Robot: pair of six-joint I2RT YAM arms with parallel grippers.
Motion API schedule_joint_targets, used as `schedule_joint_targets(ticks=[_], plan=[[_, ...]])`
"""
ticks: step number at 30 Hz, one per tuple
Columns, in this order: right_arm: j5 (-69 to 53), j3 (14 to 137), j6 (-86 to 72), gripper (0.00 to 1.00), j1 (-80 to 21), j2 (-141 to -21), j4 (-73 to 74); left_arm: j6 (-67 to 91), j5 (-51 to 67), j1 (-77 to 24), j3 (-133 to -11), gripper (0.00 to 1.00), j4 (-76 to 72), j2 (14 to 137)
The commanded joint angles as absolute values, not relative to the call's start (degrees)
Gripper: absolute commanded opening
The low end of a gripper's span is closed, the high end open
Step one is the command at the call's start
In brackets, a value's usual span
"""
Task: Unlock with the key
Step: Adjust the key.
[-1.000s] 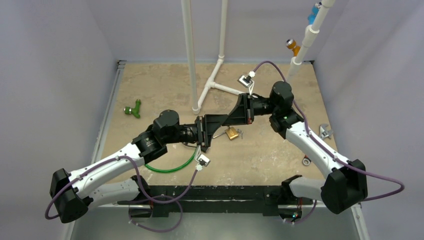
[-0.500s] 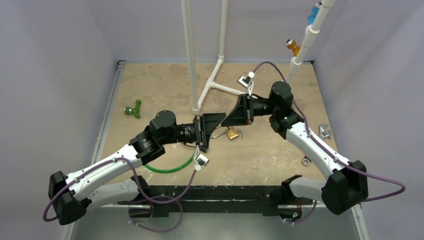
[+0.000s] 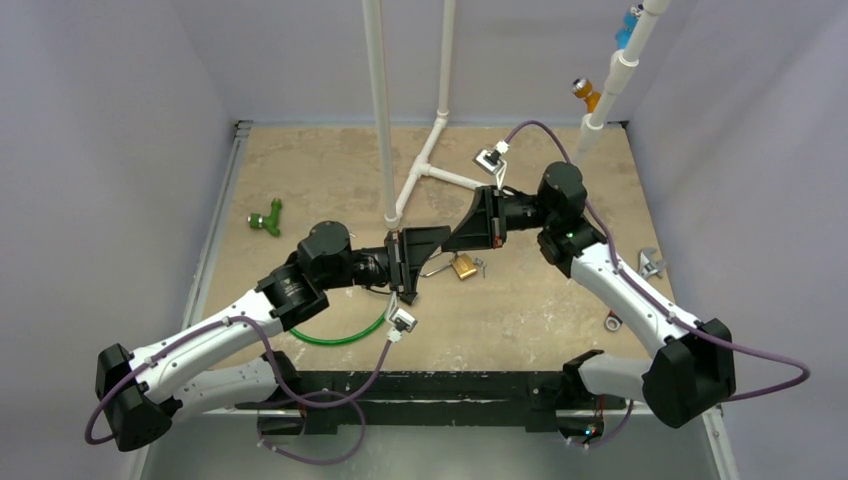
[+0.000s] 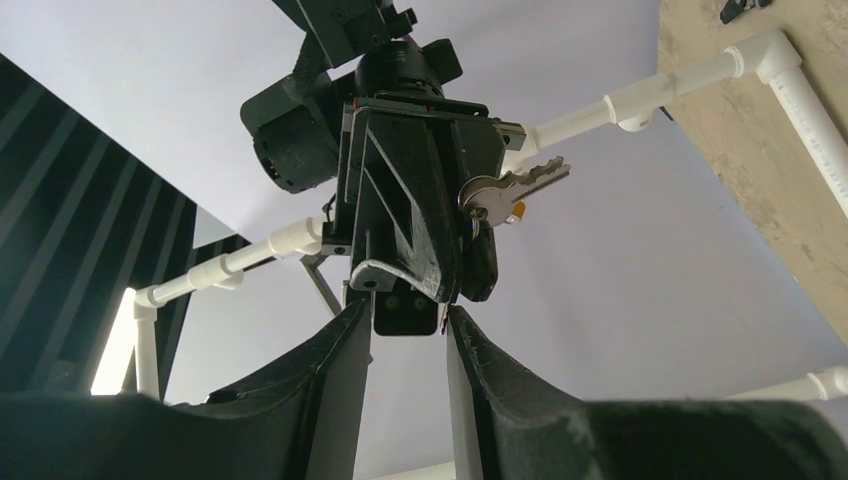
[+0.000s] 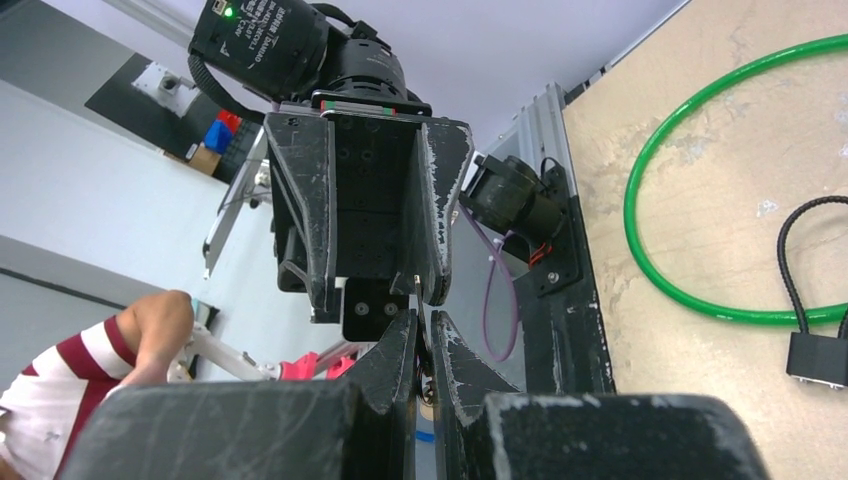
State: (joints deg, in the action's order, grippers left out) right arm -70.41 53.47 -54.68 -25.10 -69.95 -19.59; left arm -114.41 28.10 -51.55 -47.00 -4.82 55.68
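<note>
A brass padlock (image 3: 463,266) lies on the table under the two grippers. My right gripper (image 3: 452,243) is held in the air and is shut on the silver key (image 4: 515,186). The key's bow hangs outside its fingers and the blade sticks out sideways. In the right wrist view the key (image 5: 417,296) shows only as a thin metal edge between the shut fingertips (image 5: 423,322). My left gripper (image 3: 442,236) faces the right one tip to tip. It is open and empty (image 4: 408,315), with its fingers just short of the right gripper's tips.
White PVC pipes (image 3: 415,180) stand at the back middle and back right. A green hose loop (image 3: 345,337) lies near the left arm and a green fitting (image 3: 266,219) at the left. Small metal parts (image 3: 650,262) lie at the right. A black cable lock (image 5: 815,355) lies on the table.
My left gripper and its arm have barely moved, just slightly left. The right gripper has stayed put with the key.
</note>
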Motion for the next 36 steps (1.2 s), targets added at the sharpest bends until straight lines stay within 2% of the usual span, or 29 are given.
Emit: schedule_joint_targets(ticks=[1,4,10,14,15,18,20,21,23,29,32,36], plan=[[-69.91,55.23,-55.92,0.00,-25.90,-70.70,-22.85,-116.05,30.93,-52.03,-47.83,0.33,-5.64,54.91],[-70.09,55.66,-56.05,0.00,-26.18,-71.08,-23.06,-116.10,31.31,-52.03,-47.56,0.32,-4.88,54.68],[-70.14,55.15,-55.56,0.00,-26.28,-70.71,-22.68,-115.22,28.93,-52.34,-48.62,0.01,-3.11,54.67],[-70.57,54.99,-54.79,0.00,-26.28,-70.41,-22.21,-113.53,28.01,-52.30,-49.58,0.00,-2.50,54.54],[-70.76,55.20,-54.39,0.05,-26.28,-70.40,-21.74,-112.91,27.68,-52.31,-49.83,0.00,-2.09,54.43],[-70.68,56.55,-52.67,0.39,-25.89,-69.64,-19.81,-108.09,25.58,-52.38,-51.71,0.00,2.93,53.97],[-69.88,58.85,-48.32,0.54,-24.77,-68.88,-14.38,-101.89,23.66,-52.43,-54.35,0.00,8.73,53.71],[-69.21,60.54,-45.13,0.62,-23.76,-68.38,-10.13,-98.86,22.78,-52.51,-55.95,0.00,11.53,53.58],[-67.48,63.34,-39.52,0.66,-21.20,-67.04,-3.81,-94.14,21.36,-52.47,-58.03,0.00,16.52,53.51],[-49.69,69.77,-17.66,0.68,-19.31,-61.25,16.85,-82.40,20.20,-52.99,-67.75,0.00,38.26,55.34],[-43.91,65.99,-14.50,0.66,-20.18,-55.32,12.75,-73.16,21.27,-52.91,-76.06,0.00,52.54,59.59],[-43.43,62.44,-12.21,0.61,-20.93,-49.29,8.12,-61.60,26.60,-52.31,-87.52,0.00,71.47,68.46]])
